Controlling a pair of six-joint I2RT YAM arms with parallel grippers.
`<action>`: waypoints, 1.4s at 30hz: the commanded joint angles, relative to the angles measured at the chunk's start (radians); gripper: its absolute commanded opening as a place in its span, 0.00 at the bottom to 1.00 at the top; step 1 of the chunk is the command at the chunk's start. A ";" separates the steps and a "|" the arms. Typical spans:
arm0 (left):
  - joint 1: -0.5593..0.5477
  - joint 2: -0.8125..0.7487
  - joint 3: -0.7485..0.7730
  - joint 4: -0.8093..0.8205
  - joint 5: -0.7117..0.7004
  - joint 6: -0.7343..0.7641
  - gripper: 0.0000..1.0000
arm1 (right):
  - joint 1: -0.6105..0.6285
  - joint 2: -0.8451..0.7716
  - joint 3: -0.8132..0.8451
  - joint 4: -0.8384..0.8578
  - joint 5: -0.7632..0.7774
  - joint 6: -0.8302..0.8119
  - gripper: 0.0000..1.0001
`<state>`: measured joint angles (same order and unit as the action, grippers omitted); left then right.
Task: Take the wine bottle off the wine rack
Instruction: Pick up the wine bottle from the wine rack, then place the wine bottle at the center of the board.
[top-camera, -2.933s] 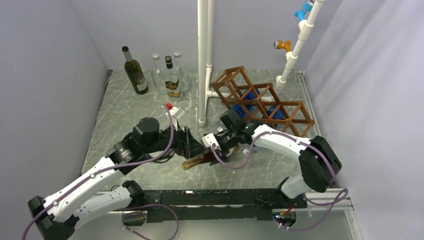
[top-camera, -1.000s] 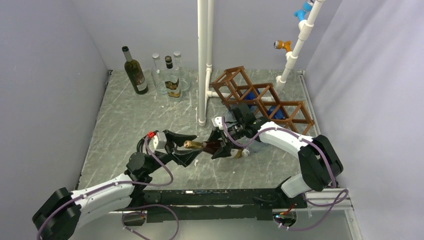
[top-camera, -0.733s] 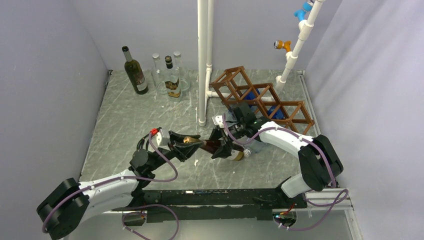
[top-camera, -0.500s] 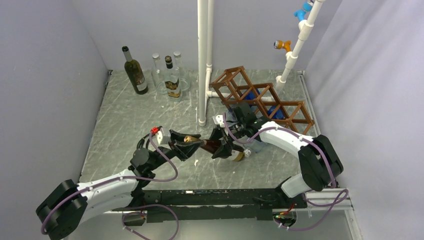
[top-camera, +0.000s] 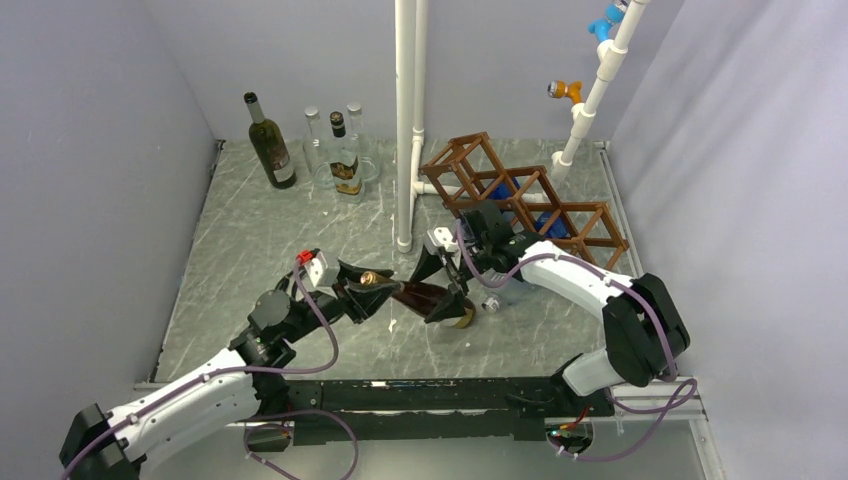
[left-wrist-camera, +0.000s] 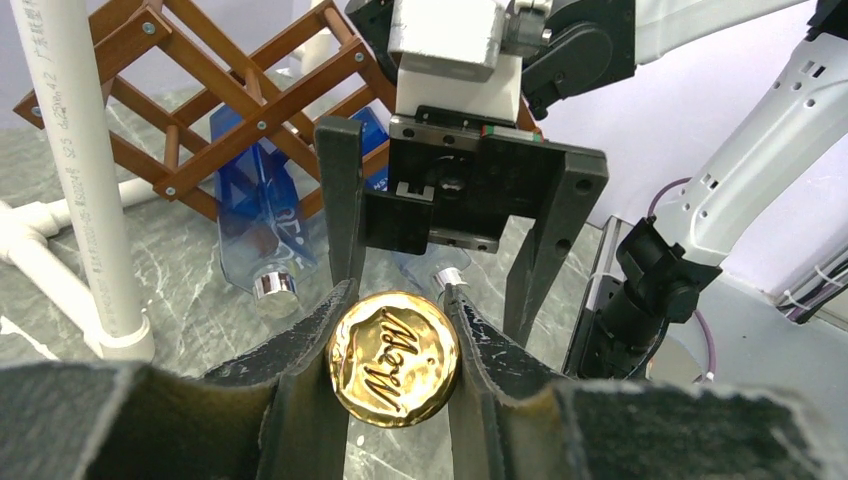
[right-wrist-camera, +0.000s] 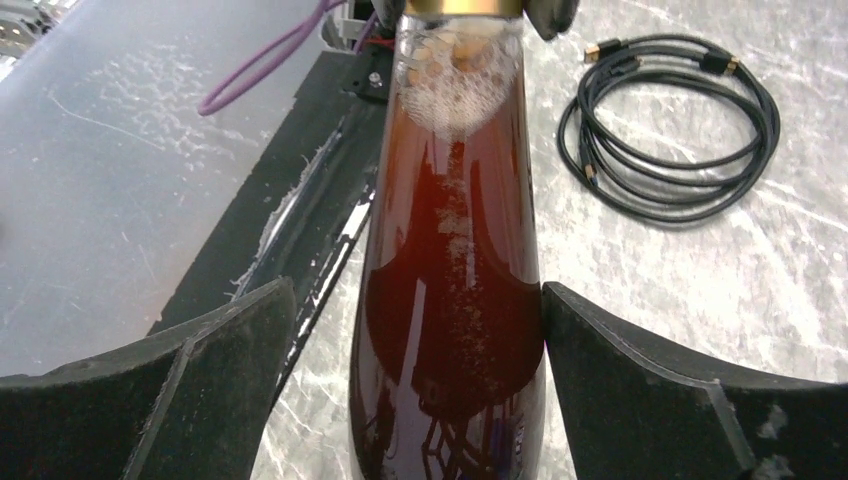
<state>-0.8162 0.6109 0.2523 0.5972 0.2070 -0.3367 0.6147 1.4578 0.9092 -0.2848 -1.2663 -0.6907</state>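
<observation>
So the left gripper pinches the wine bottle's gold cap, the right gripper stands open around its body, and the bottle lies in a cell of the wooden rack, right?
Wrong on the rack. The top external view shows the wine bottle out of the wine rack, in front of it. The left gripper does pinch the gold cap, and the right gripper stands open around the body.

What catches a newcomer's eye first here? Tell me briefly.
An amber bottle is held tilted, neck up, between the two arms near the middle of the table. The left gripper is clamped on its gold-capped neck, while the right gripper stands open around its body. Behind them a wooden rack holds blue bottles, and upright bottles stand at the far left corner.
</observation>
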 joint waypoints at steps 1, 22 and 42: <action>0.003 -0.046 0.119 -0.097 -0.061 0.071 0.00 | -0.002 -0.029 0.078 -0.077 -0.104 -0.035 0.97; 0.111 0.044 0.375 -0.303 -0.204 0.218 0.00 | -0.194 -0.144 0.087 -0.217 -0.179 -0.142 1.00; 0.424 0.310 0.680 -0.434 -0.058 0.293 0.00 | -0.216 -0.146 0.071 -0.208 -0.182 -0.138 1.00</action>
<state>-0.4541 0.9134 0.7967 0.0238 0.1387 -0.1230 0.4061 1.3331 0.9859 -0.5049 -1.3987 -0.8024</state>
